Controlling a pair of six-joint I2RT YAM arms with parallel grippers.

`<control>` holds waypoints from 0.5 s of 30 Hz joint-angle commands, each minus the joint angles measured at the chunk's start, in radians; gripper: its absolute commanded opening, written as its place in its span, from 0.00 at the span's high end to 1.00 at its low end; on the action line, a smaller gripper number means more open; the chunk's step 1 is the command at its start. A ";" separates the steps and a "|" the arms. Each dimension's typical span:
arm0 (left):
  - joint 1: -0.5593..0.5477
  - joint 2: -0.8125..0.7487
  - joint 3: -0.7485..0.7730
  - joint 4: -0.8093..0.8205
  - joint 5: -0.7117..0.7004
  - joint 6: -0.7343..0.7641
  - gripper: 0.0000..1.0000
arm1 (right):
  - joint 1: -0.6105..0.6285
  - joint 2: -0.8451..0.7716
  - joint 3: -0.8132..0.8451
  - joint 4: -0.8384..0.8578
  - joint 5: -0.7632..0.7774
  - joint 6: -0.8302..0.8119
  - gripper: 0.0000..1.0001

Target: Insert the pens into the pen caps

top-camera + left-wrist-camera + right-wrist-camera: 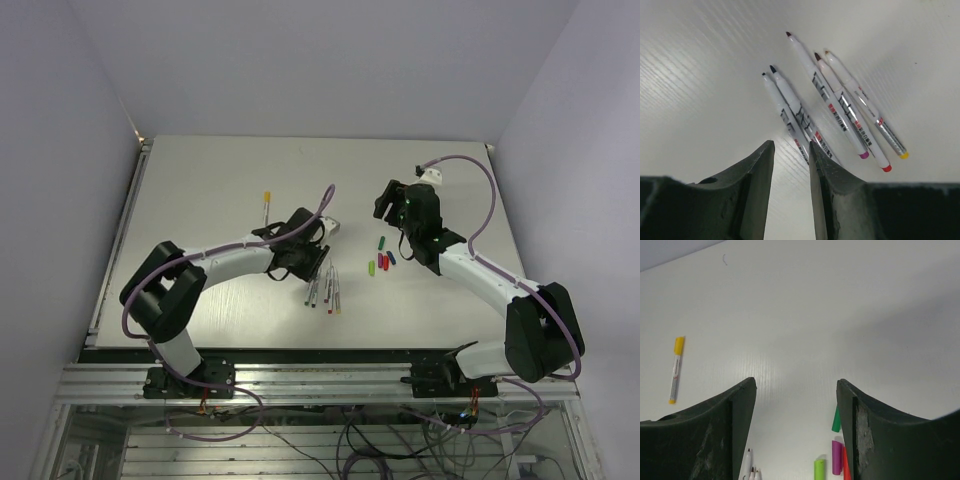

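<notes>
Five uncapped pens point(832, 107) lie side by side on the white table, tips pointing away from my left gripper point(790, 145). It hovers just short of their coloured rear ends, jaws a little apart and empty. From the top the pens point(324, 286) lie just below the left gripper point(317, 260). The loose pen caps point(382, 258) lie to the right of them. In the right wrist view I see a dark green cap point(836, 420), a purple one point(836, 457), a red one and a light green one point(819, 469). My right gripper point(796, 382) is wide open and empty above and beyond them point(385, 203).
A capped pen with a yellow cap point(267, 207) lies apart at the left back of the table, also in the right wrist view point(675, 370). The table's edges point(140, 200) border grey walls. Purple cables loop over both arms.
</notes>
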 commanded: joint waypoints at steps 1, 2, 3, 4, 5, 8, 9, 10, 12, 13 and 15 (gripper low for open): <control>-0.027 0.004 0.002 -0.027 0.023 -0.023 0.56 | 0.003 -0.013 0.001 0.003 0.004 -0.010 0.35; -0.033 0.007 0.002 -0.029 0.023 -0.027 0.56 | 0.003 -0.014 0.001 0.003 0.003 -0.012 0.35; -0.040 0.006 -0.003 -0.029 0.021 -0.030 0.56 | 0.003 -0.015 0.001 0.002 0.001 -0.012 0.35; -0.048 0.005 -0.007 -0.029 0.019 -0.034 0.56 | 0.004 -0.016 0.000 0.002 0.000 -0.013 0.35; -0.055 0.003 -0.013 -0.030 0.015 -0.038 0.56 | 0.003 -0.017 0.000 0.002 0.000 -0.015 0.35; -0.068 0.000 -0.026 -0.041 -0.007 -0.043 0.56 | 0.002 -0.019 -0.002 0.003 0.001 -0.020 0.34; -0.071 -0.002 -0.029 -0.044 -0.016 -0.046 0.56 | 0.002 -0.020 -0.004 0.004 0.002 -0.021 0.34; -0.072 -0.004 -0.029 -0.046 -0.026 -0.050 0.56 | 0.002 -0.021 -0.007 0.005 0.001 -0.020 0.34; -0.074 -0.008 -0.030 -0.046 -0.040 -0.056 0.56 | 0.002 -0.022 -0.010 0.006 -0.002 -0.017 0.34; -0.073 -0.012 -0.030 -0.044 -0.046 -0.060 0.56 | 0.002 -0.022 -0.011 0.008 -0.004 -0.014 0.34; -0.074 -0.017 -0.033 -0.039 -0.058 -0.065 0.56 | 0.002 -0.022 -0.015 0.008 -0.010 -0.008 0.34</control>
